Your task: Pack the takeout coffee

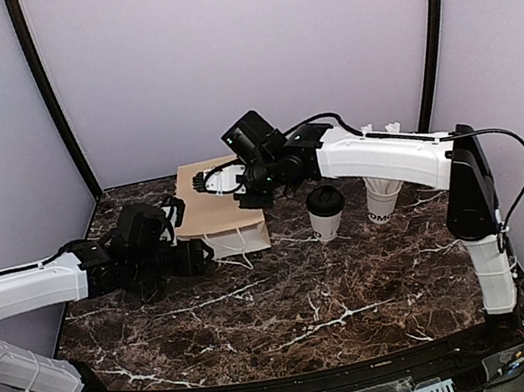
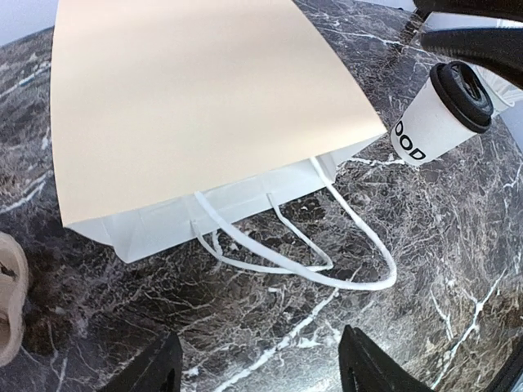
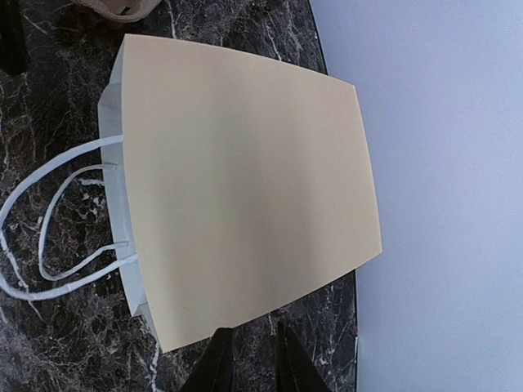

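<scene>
Top external view first: the takeout coffee stands upright on the marble table, black lid on, just to the right of a tan paper bag that lies flat. Neither gripper holds it.

The left gripper sits low at the bag's near, open end, so the cup is off to its right, with the bag's near corner between them. From the left wrist we see both fingers spread wide with only bare marble in the gap. The bag's white handles loop out just ahead of them, and the cup is up at the right of that view – beyond the bag's corner, well apart from the fingers, dark lettering near its base.

The right gripper hangs over the right edge of the bag, its arm reaching across above the cup; the coffee is back to its right, apart from it. The right wrist view shows its fingers drawn narrow, a slim strip of table between them and nothing held. The tips reach the bag's edge – we cannot tell whether they touch it.

A second white cup stands right of the coffee, partly hidden by the right arm.
</scene>
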Robot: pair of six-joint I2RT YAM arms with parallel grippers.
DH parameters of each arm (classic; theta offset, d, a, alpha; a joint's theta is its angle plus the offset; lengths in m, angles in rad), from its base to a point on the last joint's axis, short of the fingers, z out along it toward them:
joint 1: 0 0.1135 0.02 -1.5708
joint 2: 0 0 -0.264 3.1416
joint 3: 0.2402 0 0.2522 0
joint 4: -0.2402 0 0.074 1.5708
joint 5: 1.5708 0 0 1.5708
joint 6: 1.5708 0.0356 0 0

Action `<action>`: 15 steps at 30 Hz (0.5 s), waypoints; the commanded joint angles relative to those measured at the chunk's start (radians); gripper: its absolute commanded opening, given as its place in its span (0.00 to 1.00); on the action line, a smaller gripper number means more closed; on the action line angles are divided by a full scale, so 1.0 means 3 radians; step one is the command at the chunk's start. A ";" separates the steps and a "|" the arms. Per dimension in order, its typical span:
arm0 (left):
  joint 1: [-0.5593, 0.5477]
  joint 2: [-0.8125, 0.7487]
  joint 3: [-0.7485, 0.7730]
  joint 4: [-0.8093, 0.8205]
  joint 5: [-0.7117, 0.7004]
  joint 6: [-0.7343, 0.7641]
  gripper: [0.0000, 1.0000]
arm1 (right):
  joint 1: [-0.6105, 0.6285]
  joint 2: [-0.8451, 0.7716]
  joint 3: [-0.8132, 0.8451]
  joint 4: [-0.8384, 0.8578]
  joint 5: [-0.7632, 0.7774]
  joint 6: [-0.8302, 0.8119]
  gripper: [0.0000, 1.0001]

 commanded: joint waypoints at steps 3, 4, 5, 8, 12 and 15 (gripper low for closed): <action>-0.0001 -0.0282 -0.0074 -0.0151 -0.0229 0.0702 0.67 | 0.0018 -0.0615 -0.0628 0.0065 -0.0368 0.0178 0.21; -0.0004 -0.0310 -0.0080 -0.0204 -0.0310 0.0790 0.67 | 0.0018 -0.0713 -0.0766 0.0069 -0.0459 0.0181 0.23; -0.0040 -0.0320 -0.0094 -0.0235 -0.0358 0.0968 0.67 | 0.0015 -0.0804 -0.0912 0.0092 -0.0545 0.0194 0.26; -0.0230 -0.0339 -0.0158 -0.0210 -0.0610 0.1546 0.67 | -0.0002 -0.0955 -0.1160 0.0025 -0.0683 0.0287 0.37; -0.0596 -0.0179 -0.0193 -0.0143 -0.0996 0.2359 0.70 | -0.0122 -0.1058 -0.1228 -0.0168 -0.1034 0.0460 0.47; -0.0731 -0.0050 -0.0160 0.0095 -0.1333 0.2775 0.70 | -0.0237 -0.1187 -0.1309 -0.0221 -0.1257 0.0569 0.53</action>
